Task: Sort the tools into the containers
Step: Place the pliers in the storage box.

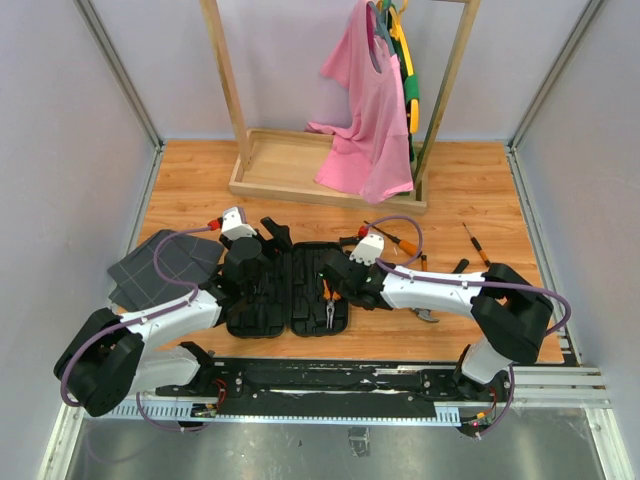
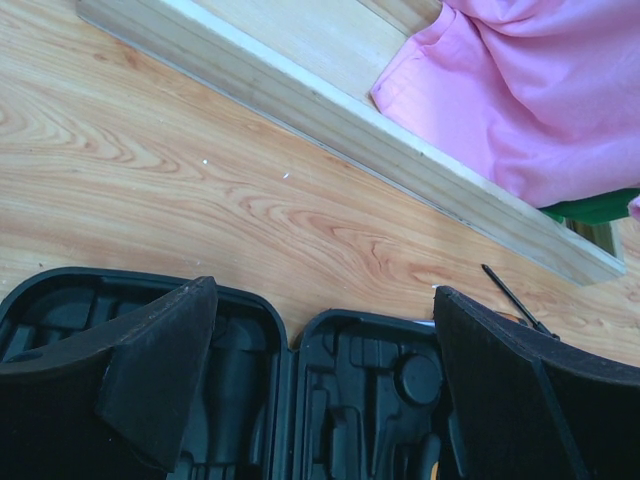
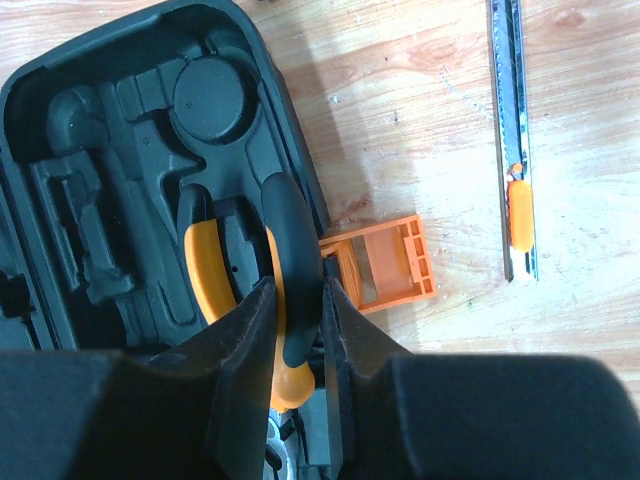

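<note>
The wooden surface [image 1: 200, 190] fills the middle of the frame, with a timber rack [image 1: 290, 165] holding a pink shirt [image 1: 365, 120] at the top. Grey grid fabric [image 1: 160, 265] lies at mid-left. The black tool case [image 1: 305, 270] lies open at the centre. The left end effector [image 2: 320, 380] hangs above it, fingers spread wide with nothing between them. The right end effector [image 3: 297, 290] is pinched on one handle of the pliers [image 3: 285, 250] in the case's right half. Two screwdrivers [image 1: 395, 238] lie further right. The orange latch [image 3: 385, 265] juts from the case's edge.
</note>
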You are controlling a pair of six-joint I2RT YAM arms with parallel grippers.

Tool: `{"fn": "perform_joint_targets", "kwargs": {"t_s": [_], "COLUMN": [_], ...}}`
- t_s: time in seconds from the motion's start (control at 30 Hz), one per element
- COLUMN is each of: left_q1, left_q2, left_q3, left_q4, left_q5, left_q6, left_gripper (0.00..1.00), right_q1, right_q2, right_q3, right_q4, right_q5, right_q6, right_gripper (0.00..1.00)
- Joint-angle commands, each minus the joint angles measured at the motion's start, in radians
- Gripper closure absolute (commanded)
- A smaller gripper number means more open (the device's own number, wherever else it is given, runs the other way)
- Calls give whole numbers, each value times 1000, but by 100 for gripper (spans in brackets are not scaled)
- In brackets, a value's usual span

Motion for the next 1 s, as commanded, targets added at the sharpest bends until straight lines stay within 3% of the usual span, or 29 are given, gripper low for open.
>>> {"fn": "perform_joint_targets", "kwargs": {"t_s": [0.0, 0.3, 0.6, 0.97], "left_q1": [10, 10, 10, 10], "left_q2": [8, 20, 28, 38], "left_q3": [-7, -3, 3, 7], "left_q4": [37, 37, 36, 38], "left_q5": [-16, -9, -6, 12], "left_q6": [9, 6, 6, 4], "left_gripper": [7, 7, 7, 7], "right_q1": [8, -10, -51, -81], "right_q2": [1, -66, -94, -47], "right_q3": [-13, -76, -75, -27], "right_q4": [-12, 123, 218, 219], "right_q5": [50, 77, 54, 56], "right_q6": [-27, -139, -224, -269], "right_gripper": [83, 92, 94, 95]}}
